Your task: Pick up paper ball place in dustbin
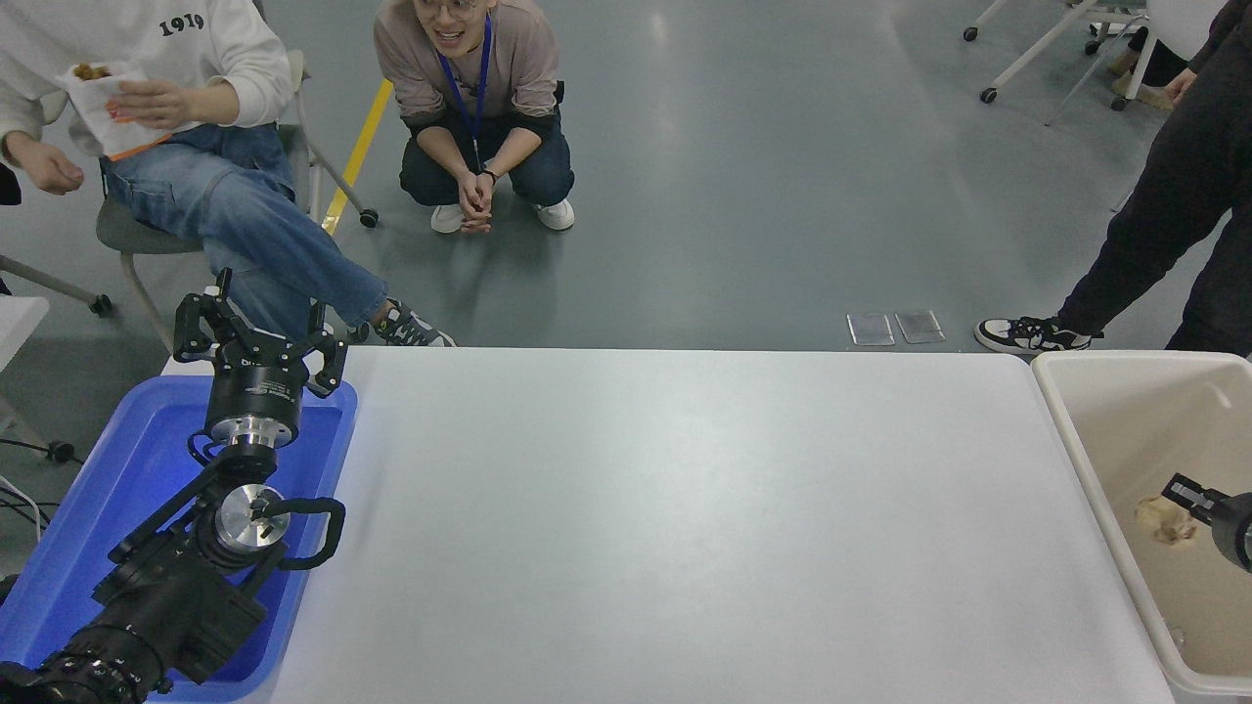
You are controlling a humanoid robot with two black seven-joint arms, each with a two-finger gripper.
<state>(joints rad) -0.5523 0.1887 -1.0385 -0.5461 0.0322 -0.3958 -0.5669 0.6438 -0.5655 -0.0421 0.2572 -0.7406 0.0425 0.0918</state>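
The paper ball (pixel 1164 520), a small tan crumpled wad, shows inside the cream-beige dustbin (pixel 1076 440) at the table's right end. My right gripper (pixel 1186 490) comes in from the right edge over the dustbin, its tip right beside the ball. Only a small part of it shows, and I cannot tell whether it holds the ball or whether the ball rests on the bin's floor. My left gripper (pixel 259 330) is parked, open and empty, above the blue tray (pixel 108 489) at the lower left.
The white table (pixel 685 508) lies between tray and dustbin. One person sits on a chair (pixel 127 230) at the far left, another crouches (pixel 476 108) beyond the table, and a third stands (pixel 1154 215) at the far right.
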